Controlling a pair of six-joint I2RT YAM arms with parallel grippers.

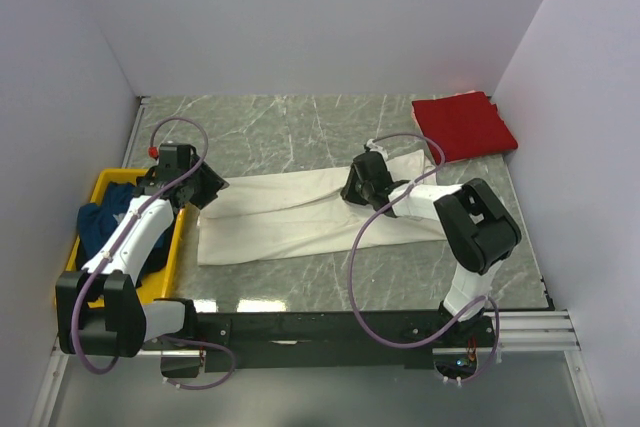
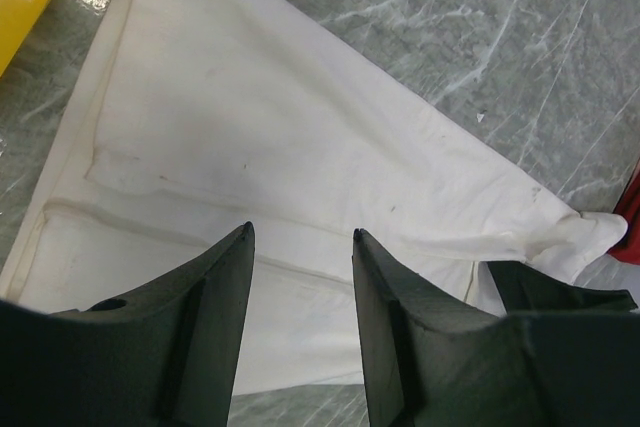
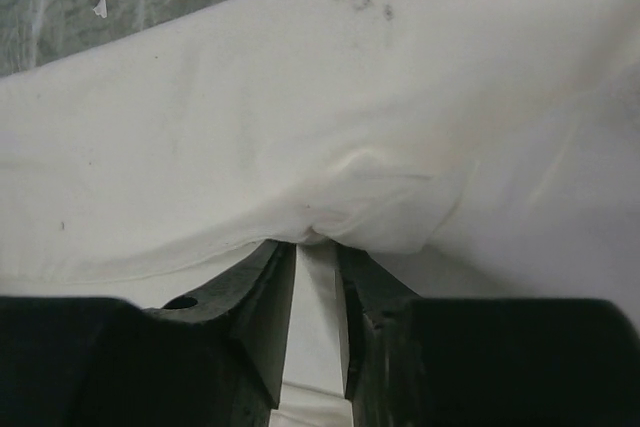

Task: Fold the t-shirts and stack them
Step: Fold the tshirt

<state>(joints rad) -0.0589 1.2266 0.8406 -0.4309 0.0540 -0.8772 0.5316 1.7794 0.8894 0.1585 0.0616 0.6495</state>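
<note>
The left gripper [image 2: 300, 232] hangs spread over the left end of the white shirt [image 1: 290, 217]. The right gripper [image 3: 317, 242] — jaws narrowly parted — meets a pucker in the cloth, grip impossible to tell.

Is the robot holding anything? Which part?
Left gripper is open and holds nothing. Right gripper has its tips at a bunched fold of the white t-shirt; whether it grips cannot be told.

Marble table [image 1: 300, 127]: cream-white t-shirt [image 1: 280, 217] centre, red t-shirt [image 1: 465, 125] far right, yellow tray [image 1: 110, 178] left.
</note>
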